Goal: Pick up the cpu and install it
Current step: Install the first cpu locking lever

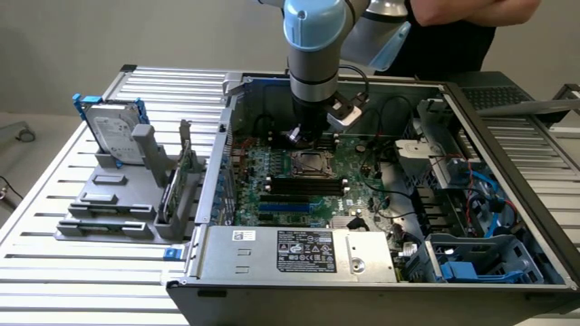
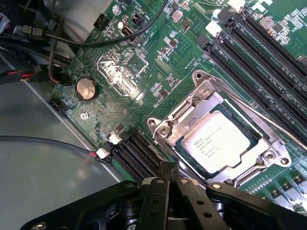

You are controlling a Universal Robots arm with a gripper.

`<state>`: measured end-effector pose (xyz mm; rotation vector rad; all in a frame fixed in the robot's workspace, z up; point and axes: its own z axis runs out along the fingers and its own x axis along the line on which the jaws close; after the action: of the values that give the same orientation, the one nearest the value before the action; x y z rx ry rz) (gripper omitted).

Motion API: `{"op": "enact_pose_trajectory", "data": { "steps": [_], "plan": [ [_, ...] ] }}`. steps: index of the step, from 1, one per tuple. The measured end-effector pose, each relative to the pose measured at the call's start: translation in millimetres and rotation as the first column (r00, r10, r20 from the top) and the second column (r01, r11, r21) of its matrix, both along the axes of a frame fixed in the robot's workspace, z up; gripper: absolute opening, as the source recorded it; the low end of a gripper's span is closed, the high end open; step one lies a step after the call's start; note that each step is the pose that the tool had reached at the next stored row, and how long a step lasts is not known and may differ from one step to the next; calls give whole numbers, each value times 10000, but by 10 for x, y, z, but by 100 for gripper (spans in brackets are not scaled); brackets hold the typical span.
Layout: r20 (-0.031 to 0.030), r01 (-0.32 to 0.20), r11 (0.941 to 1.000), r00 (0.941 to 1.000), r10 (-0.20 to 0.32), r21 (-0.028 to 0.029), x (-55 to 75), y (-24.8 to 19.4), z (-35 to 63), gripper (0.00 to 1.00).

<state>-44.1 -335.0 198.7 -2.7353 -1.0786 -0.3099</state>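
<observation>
Wrist view, from the pincer (image 2: 169, 173) outward: the fingers were pressed together and pinched nothing. Just past their tips, near but apart from them, the cpu (image 2: 218, 143) lay flat, silver face up, inside the metal-framed socket (image 2: 165, 128) on the green motherboard (image 2: 144, 81). Being square, it offered no long axis; its edges ran askew to the fingers. In the exterior view the pincer hung close above that socket

Cpu (image 2: 218, 143) seated in socket (image 2: 164, 128) on motherboard (image 2: 144, 81), inside case (image 1: 363, 299). Hard drive (image 1: 116, 129) upright on surface (image 1: 73, 272), exterior view's left of case.
</observation>
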Motion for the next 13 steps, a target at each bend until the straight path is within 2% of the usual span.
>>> {"op": "enact_pose_trajectory", "data": {
  "steps": [2,13],
  "plan": [
    [-13,0,10000,10000,0,-1,0,0,0,11],
    [-8,-2,10000,10000,2,0,-1,0,11,11]
  ]
}}
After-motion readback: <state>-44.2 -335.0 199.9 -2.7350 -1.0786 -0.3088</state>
